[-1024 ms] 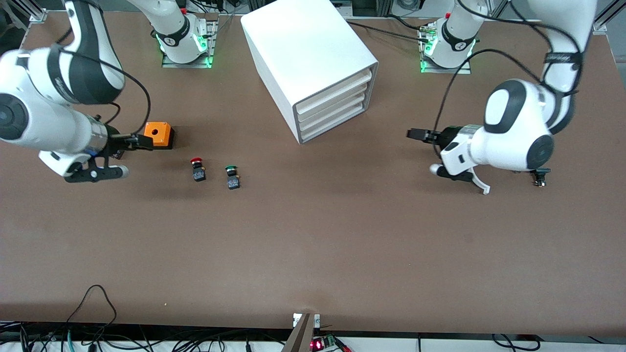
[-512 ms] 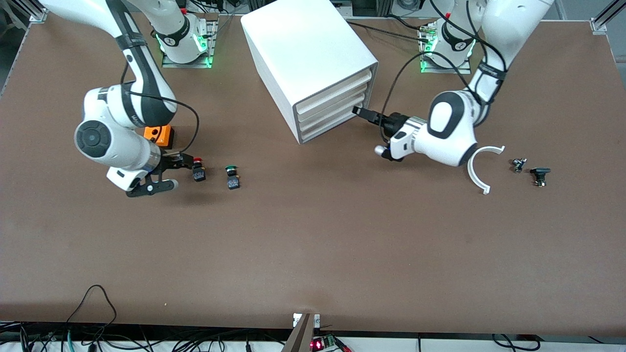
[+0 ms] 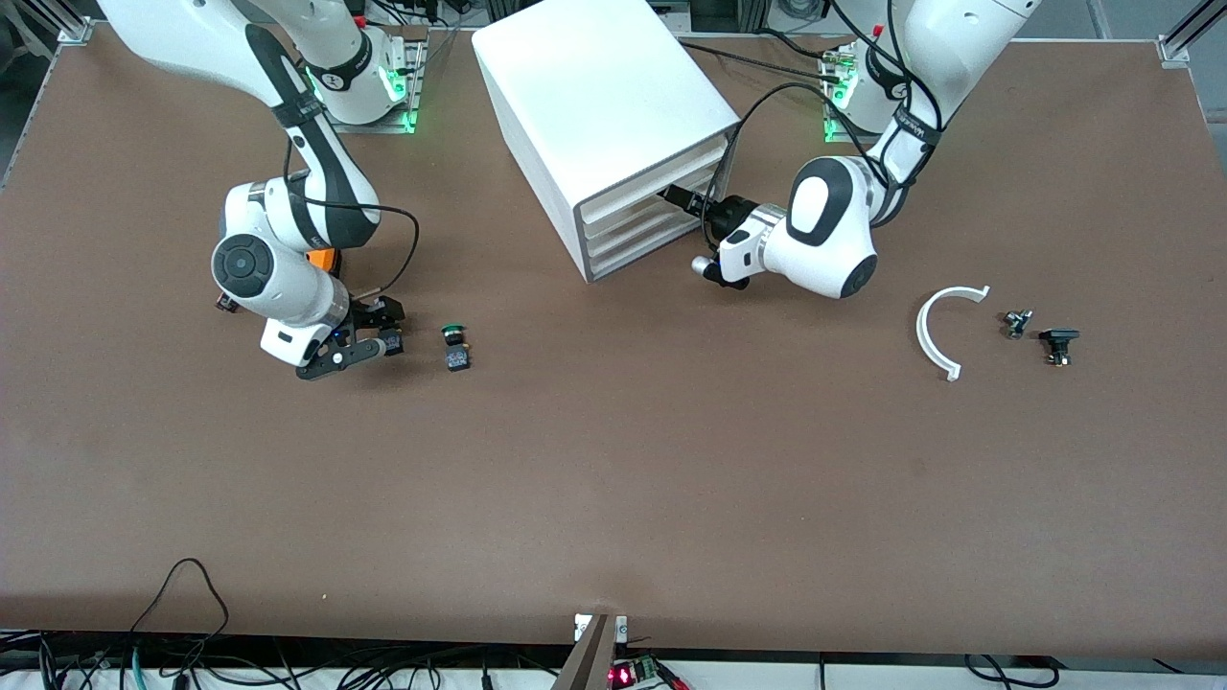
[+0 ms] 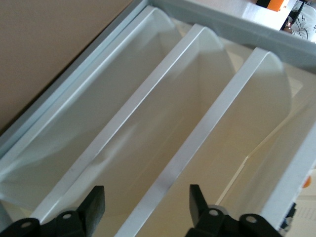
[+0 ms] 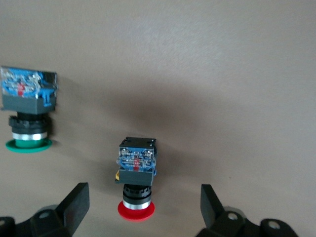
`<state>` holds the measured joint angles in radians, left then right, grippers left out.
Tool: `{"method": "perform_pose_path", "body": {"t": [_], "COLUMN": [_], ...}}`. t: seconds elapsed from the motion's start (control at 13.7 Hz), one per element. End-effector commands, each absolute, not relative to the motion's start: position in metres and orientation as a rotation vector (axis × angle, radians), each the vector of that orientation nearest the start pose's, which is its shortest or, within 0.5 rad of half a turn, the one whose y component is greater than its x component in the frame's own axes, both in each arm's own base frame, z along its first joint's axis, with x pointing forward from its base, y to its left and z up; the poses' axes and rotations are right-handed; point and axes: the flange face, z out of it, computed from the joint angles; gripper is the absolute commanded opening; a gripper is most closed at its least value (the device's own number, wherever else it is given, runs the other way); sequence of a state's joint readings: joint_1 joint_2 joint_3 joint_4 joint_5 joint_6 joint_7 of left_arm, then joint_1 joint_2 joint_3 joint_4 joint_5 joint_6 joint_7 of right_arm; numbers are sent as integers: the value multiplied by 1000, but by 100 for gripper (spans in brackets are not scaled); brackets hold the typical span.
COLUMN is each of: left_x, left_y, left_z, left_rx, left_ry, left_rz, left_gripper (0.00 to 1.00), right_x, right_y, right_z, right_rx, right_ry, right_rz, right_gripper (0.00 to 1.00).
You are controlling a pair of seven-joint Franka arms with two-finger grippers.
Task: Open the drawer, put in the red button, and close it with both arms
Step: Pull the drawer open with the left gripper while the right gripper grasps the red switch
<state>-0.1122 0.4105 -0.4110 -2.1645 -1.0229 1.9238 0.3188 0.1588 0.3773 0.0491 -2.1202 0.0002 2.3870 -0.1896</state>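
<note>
The right arm's black two-finger gripper (image 5: 143,207) stands released, its fingers (image 5: 74,202) on either side of the small red-capped push-button with black body (image 5: 136,180), not touching it.

The left gripper (image 4: 145,205), fingers apart, is at the white plastic tray drawer (image 4: 163,128) front.

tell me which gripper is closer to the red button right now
Right. The right gripper hangs open just over the red button, fingers either side. The left gripper is away at the cabinet, open around a drawer front.

Left gripper (image 4: 145,210): black fingers (image 4: 94,205) apart, one on each side of a drawer edge.
Drawer (image 4: 173,168): white, right up close.
Cabinet (image 4: 232,19): grey-white frame around the drawers.
</note>
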Motion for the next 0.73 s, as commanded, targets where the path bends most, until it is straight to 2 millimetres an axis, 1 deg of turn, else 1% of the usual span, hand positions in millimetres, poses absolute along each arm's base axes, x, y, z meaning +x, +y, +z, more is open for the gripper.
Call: {"method": "perform_pose_path", "body": {"t": [0.0, 0.07, 0.15, 0.22, 0.37, 0.44, 0.51, 0.59, 0.66], "left_x": [400, 398, 396, 397, 403, 413, 427, 452, 476], "left_y": [-315, -315, -314, -313, -309, -303, -290, -265, -242], "left_z": [211, 210, 209, 209, 212, 214, 220, 228, 237], "left_rx": [2089, 2086, 2087, 2087, 2093, 2110, 2131, 2176, 2211], "left_ry": [-135, -131, -129, -127, -124, -106, -81, -27, 19], "left_rz": [-822, -825, -830, -828, -801, -762, -707, -598, -502], "left_gripper": [62, 46, 19, 0, 0, 0, 0, 0, 0], "right_x": [548, 547, 546, 546, 546, 546, 545, 546, 545], "right_y": [123, 125, 131, 132, 132, 131, 132, 131, 131], "right_z": [213, 207, 202, 195, 186, 185, 184, 183, 183], "right_rx": [-3023, -3018, -3009, -3008, -3006, -3006, -3005, -3002, -2997], "right_ry": [-748, -756, -781, -789, -790, -788, -792, -807, -823], "right_rz": [182, 191, 181, 169, 161, 164, 168, 168, 170], "right_gripper": [100, 100, 100, 100, 100, 100, 100, 100, 95]}}
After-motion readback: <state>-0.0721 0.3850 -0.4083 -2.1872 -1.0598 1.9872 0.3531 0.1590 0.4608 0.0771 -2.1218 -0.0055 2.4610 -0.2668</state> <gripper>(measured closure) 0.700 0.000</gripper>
